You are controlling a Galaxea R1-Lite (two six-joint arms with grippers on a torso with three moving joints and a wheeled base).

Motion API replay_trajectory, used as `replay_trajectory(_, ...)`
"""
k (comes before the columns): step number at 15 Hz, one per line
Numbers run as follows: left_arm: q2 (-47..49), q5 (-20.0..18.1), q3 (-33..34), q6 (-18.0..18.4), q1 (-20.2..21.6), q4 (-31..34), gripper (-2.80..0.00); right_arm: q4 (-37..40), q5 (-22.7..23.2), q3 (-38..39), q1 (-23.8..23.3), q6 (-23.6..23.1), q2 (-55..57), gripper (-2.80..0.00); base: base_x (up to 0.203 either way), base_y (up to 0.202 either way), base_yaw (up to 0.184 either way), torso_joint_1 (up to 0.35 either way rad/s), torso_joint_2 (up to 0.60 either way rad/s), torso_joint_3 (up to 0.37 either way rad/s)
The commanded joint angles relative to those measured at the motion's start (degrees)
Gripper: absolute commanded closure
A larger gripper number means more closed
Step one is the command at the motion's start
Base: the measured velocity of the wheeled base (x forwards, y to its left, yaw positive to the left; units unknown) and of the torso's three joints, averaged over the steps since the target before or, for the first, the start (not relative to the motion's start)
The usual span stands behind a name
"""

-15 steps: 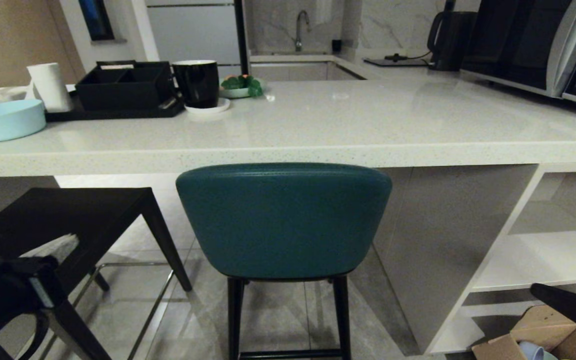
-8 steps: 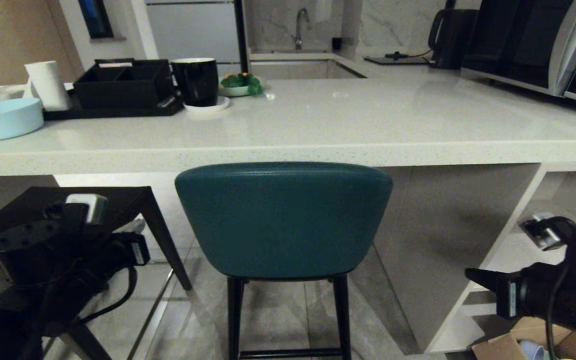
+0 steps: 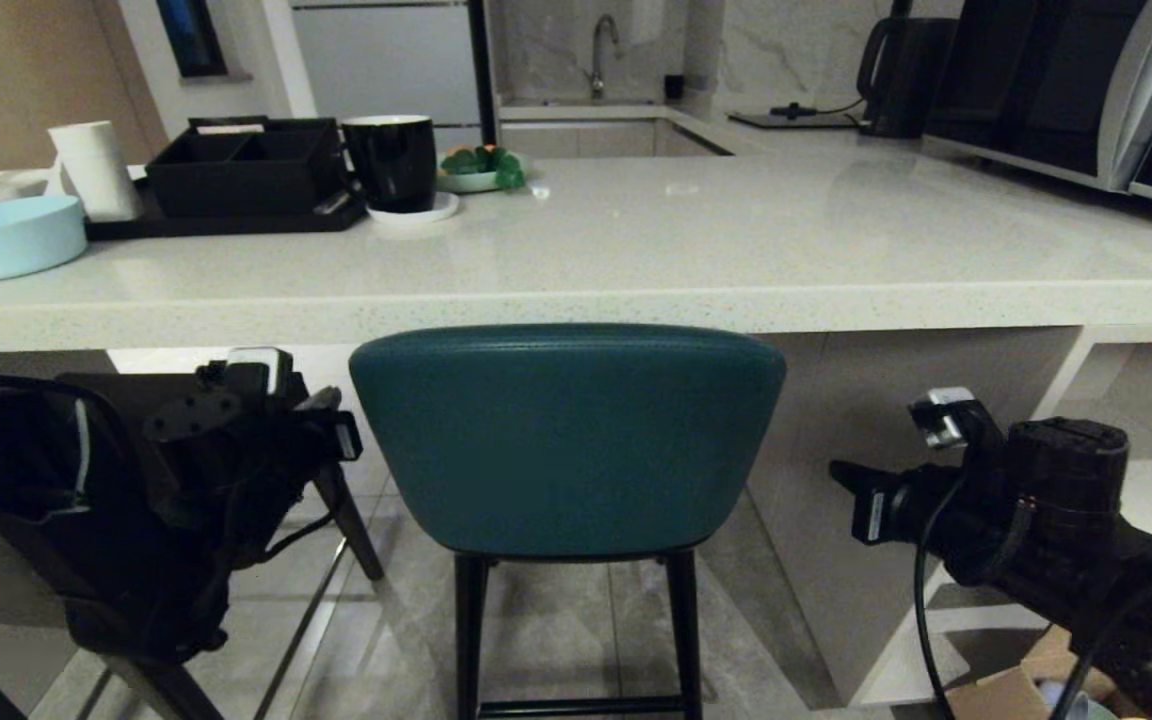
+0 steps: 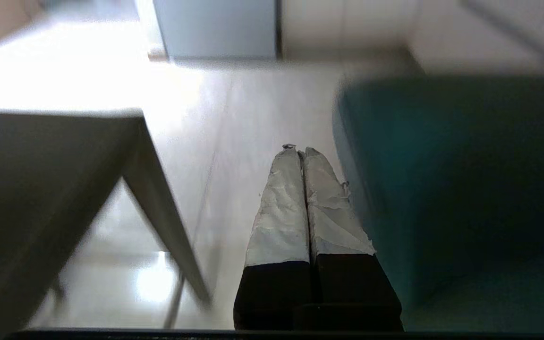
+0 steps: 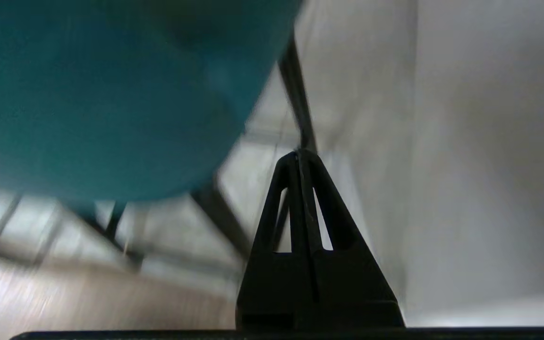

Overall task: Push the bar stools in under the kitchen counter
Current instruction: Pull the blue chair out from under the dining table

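Note:
The teal bar stool (image 3: 566, 440) stands in the middle with its curved back toward me, just below the front edge of the kitchen counter (image 3: 576, 300). The dark stool (image 3: 361, 545) stands to its left, mostly hidden behind my left arm; its seat and leg (image 4: 40, 189) show in the left wrist view. My left gripper (image 3: 328, 405) (image 4: 299, 150) is shut and empty, close beside the left side of the teal back (image 4: 442, 189). On the other side, a little apart from the teal stool (image 5: 102, 94), my right gripper (image 3: 836, 470) (image 5: 299, 152) is shut and empty.
On the counter are a light blue bowl (image 3: 1, 235), a black organiser tray (image 3: 246, 170), a black mug (image 3: 391, 165), a kettle (image 3: 901, 80) and a microwave (image 3: 1066, 90). White shelves (image 3: 1136, 500) sit under the counter on the right, with a cardboard box (image 3: 996, 695) on the floor.
Both arms have risen from the lower corners and reached forward, one to each side of the teal stool's back. Both grippers stayed shut. The stools have not moved.

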Motion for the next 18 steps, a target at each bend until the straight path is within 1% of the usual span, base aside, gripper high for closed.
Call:
replay_trajectory(1,3.19,0.94,-5.91,0.07,0.67,-0.49,0.00,-7.61,-2.34,-3.74,0.72,0.05,8.67,0.00,0.000,0.000,0.000,0.000,0.00,0.000)
replay_trajectory(2,4.45,1.87,-9.54,0.22,1.06,-0.49,0.00,-8.62,-4.63,-6.14,0.89,0.14,10.20,0.00,0.000,0.000,0.000,0.000,0.00,0.000)
replay_trajectory(3,5.29,2.44,-12.02,0.36,1.21,-0.49,0.00,-8.99,-5.63,-7.88,1.00,0.17,11.12,0.00,0.000,0.000,0.000,0.000,0.00,0.000)
replay_trajectory(6,5.53,2.93,-14.43,0.46,-0.79,-0.49,0.00,-9.26,-7.83,-14.20,2.11,0.10,12.48,0.00,0.000,0.000,0.000,0.000,0.00,0.000)
replay_trajectory(7,5.53,2.96,-14.21,0.46,-1.28,-0.49,0.00,-9.10,-8.92,-15.70,2.49,-0.01,12.95,0.00,0.000,0.000,0.000,0.000,0.00,0.000)
replay_trajectory(8,5.05,2.90,-12.19,0.44,-1.53,-0.49,0.00,-8.71,-9.31,-14.96,2.91,-0.06,12.74,0.00,0.000,0.000,0.000,0.000,0.00,0.000)
replay_trajectory(11,3.37,2.15,-3.70,0.02,-2.03,-0.49,0.00,-8.87,-9.69,-8.31,5.25,0.13,11.94,0.00,0.000,0.000,0.000,0.000,0.00,0.000)
replay_trajectory(13,3.93,2.10,-0.48,-0.21,-2.73,-0.49,0.00,-11.08,-9.82,-6.56,5.79,0.30,12.93,0.00,0.000,0.000,0.000,0.000,0.00,0.000)
replay_trajectory(15,4.54,2.06,-1.18,-0.15,-2.67,-0.49,0.00,-12.50,-10.36,-7.84,5.82,0.27,14.02,0.00,0.000,0.000,0.000,0.000,0.00,0.000)
replay_trajectory(18,8.27,2.66,-6.25,0.07,-2.29,-0.49,0.00,-12.33,-11.10,-12.27,5.74,0.21,16.60,0.00,0.000,0.000,0.000,0.000,0.00,0.000)
